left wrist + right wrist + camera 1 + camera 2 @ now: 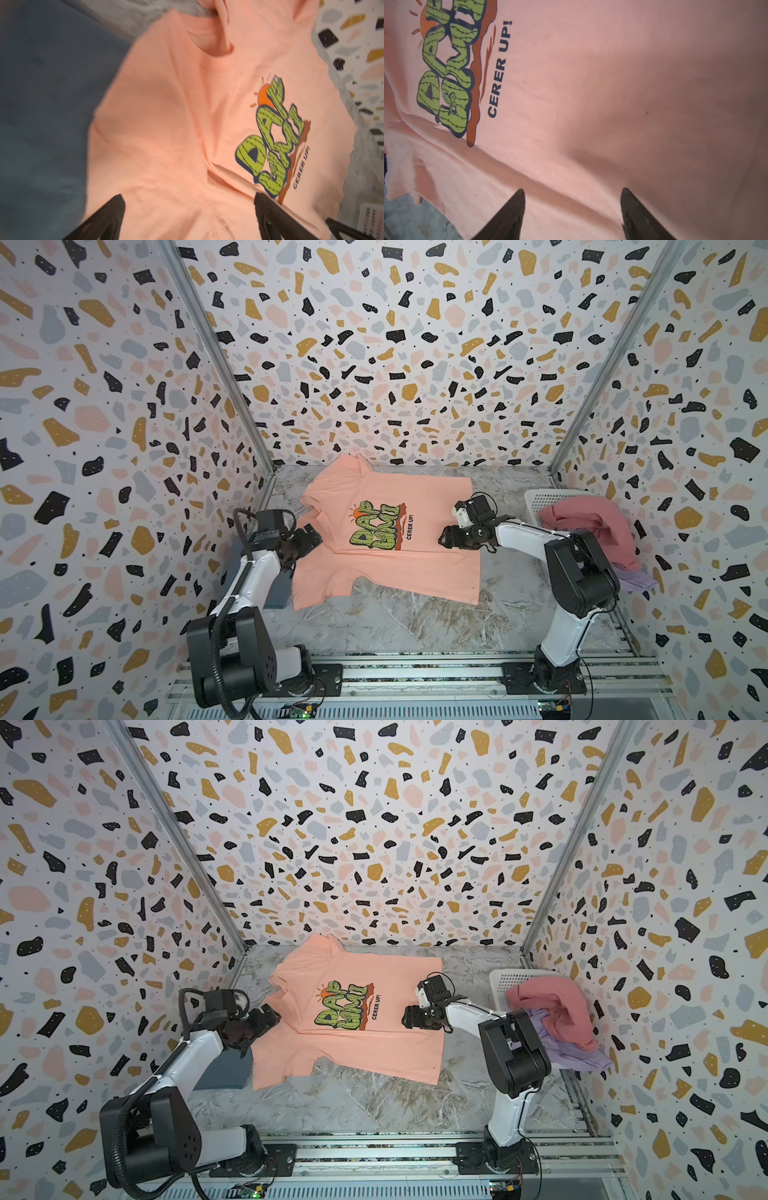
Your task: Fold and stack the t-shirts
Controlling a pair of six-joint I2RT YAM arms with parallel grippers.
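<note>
Nearest you, the tabletop (395,626) is bare marble up to the near edge of the peach shirt (386,572). The shirt lies spread flat, print up, with its neck toward your left arm and its hem toward your right. It looks laid out for a first fold, with none made yet. Its near sleeve overlaps the grey shirt (276,593), a folded block at the left edge that I take for the start of the stack.

Further in, your left gripper (309,537) hangs low over the shoulder just beside the collar. Its jaws are spread wide and empty, and the forearm reaches forward and inward from its base. Your right gripper (446,538) sits opposite, over the plain cloth past the print. Its jaws are apart too, with nothing pinched, and its arm is bent at the elbow, reaching in toward the middle.

Beyond them, the far sleeve rides up the back wall (415,406). At far right, the basket (540,499) carries the pink shirt (590,526) draped over its rim. The lavender shirt (636,583) hangs below it, and both look unfolded.
</note>
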